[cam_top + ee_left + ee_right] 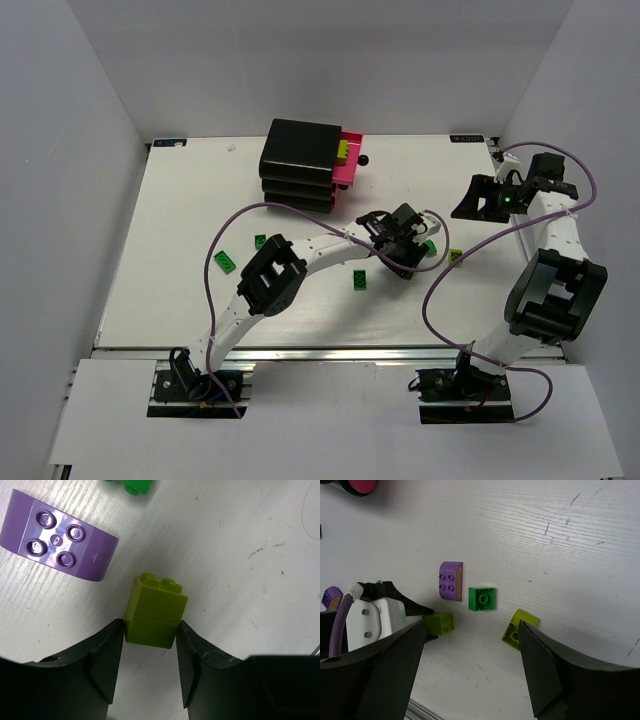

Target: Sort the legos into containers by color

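Note:
My left gripper (402, 246) is down on the table right of centre, its jaws shut against both sides of a lime-yellow lego (155, 612), which rests on the table. That lego also shows in the right wrist view (439, 623). A purple curved lego (57, 537) and a dark green lego (482, 598) lie just beyond it. A second lime lego (519, 628) lies to the right. The black cabinet (297, 163) stands at the back, its top pink drawer (350, 170) pulled open with lime legos (343, 150) inside. My right gripper (471, 625) is open and empty, held above the table at the right.
More dark green legos lie at the left (225, 262) (260, 241) and in the middle (359, 281) of the table. A small purple lego (329, 597) shows beside the left wrist. The left arm's purple cable (430, 300) loops over the table. White walls enclose the table.

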Controlling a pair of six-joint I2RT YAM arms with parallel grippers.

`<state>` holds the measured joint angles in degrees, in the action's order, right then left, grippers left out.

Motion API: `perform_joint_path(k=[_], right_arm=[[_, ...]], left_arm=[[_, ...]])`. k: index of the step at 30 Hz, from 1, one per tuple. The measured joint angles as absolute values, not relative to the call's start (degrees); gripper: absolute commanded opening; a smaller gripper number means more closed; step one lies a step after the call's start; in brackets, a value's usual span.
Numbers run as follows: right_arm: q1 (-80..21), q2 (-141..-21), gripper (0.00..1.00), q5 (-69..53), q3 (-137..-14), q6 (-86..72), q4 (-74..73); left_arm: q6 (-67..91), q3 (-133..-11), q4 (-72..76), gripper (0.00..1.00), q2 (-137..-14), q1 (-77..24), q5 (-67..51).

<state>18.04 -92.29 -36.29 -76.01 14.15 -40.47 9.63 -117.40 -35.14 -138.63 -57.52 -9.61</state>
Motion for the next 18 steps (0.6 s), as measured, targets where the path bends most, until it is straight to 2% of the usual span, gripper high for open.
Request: perform_joint_path(k=[3,4,8,11,14,15,18], right_arm=[[18.0,-92.3,0.79,-36.3,-76.0,14.2,-40.5],[18.0,-92.3,0.79,-36.4,-76.0,14.2,-40.5],[18.0,-92.3,0.78,-36.8,-76.0,14.5,-40.5],[18.0,-92.3,0.89,-38.7,-76.0,16.2,-41.2],[18.0,-92.5,0.89,-43.5,-76.6,23.2,-46.0],[18.0,-92.8,0.89,-45.6,-77.3,27.0,-48.8],[18.0,-94.0,0.88,-51.2,-79.6,40.9,-57.4]], left_arm=[[9.7,-117.4,-34.9,0.45,-138.7,-57.5,-9.9],[9.6,-117.6,-34.7,0.38,-138.7,-57.6,-10.0],[9.5,-117.6,-34.6,0.27,-138.7,-57.8,-10.5],[9.5,-117.7,-34.7,0.21,-138.7,-57.9,-11.4],[9.5,-117.1,-34.2,0.17,-138.5,-57.9,-13.0],[9.8,-115.9,-33.2,0.13,-137.9,-57.8,-13.8],[10.6,-106.7,-30.0,0.09,-132.6,-56.9,-17.1]])
